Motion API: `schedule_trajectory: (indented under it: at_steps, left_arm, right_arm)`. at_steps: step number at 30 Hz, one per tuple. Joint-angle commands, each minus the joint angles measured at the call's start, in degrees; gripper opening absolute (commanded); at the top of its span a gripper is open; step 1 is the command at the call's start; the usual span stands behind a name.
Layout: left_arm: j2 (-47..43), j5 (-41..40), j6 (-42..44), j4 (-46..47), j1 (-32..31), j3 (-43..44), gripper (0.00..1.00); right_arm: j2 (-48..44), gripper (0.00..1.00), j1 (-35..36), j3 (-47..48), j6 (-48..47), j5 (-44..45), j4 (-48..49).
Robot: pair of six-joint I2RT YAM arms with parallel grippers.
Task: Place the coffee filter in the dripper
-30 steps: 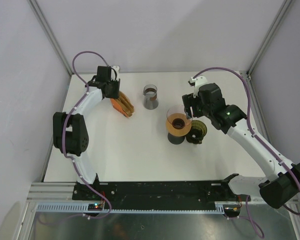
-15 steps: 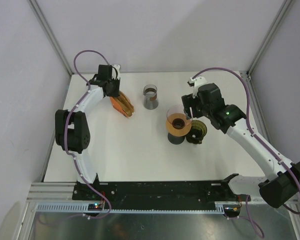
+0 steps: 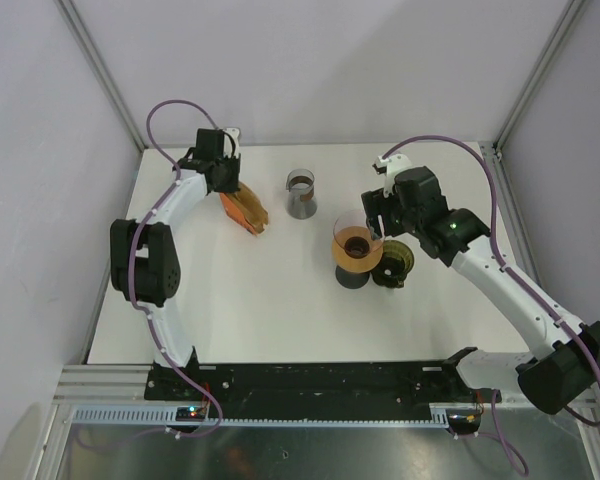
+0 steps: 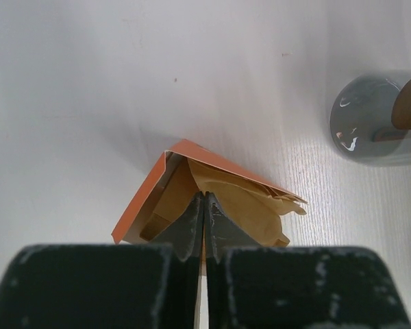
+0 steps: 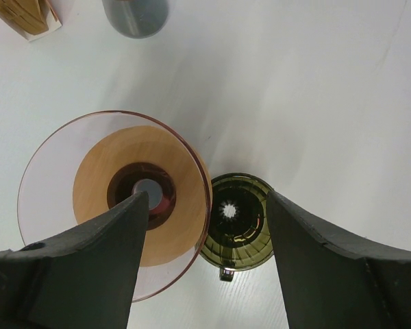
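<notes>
Brown paper coffee filters (image 4: 250,205) stand packed in an open orange box (image 4: 147,195) lying at the table's back left (image 3: 246,211). My left gripper (image 4: 204,205) reaches into the box mouth, its fingers shut with a thin filter edge pinched between them. A clear pink dripper (image 5: 116,199) with a wooden collar sits on a dark stand mid-table (image 3: 356,245). A dark green dripper (image 5: 236,219) stands just to its right (image 3: 393,262). My right gripper (image 5: 205,200) hovers open above both, holding nothing.
A grey glass beaker (image 3: 301,194) stands between the box and the drippers, also at the right edge of the left wrist view (image 4: 373,127). White walls and frame posts enclose the table's back and sides.
My left gripper's fingers have closed onto a filter inside the box. The left arm shifted slightly; the right arm held still.
</notes>
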Motion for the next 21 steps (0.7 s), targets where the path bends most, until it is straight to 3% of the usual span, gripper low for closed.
schedule_trajectory:
  at_steps: [1,21]
  left_arm:
    - [-2.33,1.66,-0.83,1.05,0.32,1.24,0.00]
    - [-12.90,6.23,-0.31,0.95,0.31,-2.85,0.00]
  right_arm:
    - [-0.04,0.74,0.41,-0.20,-0.95,-0.32,0.19]
    - [-1.25,0.74,0.53,-0.17,-0.95,0.08,0.35]
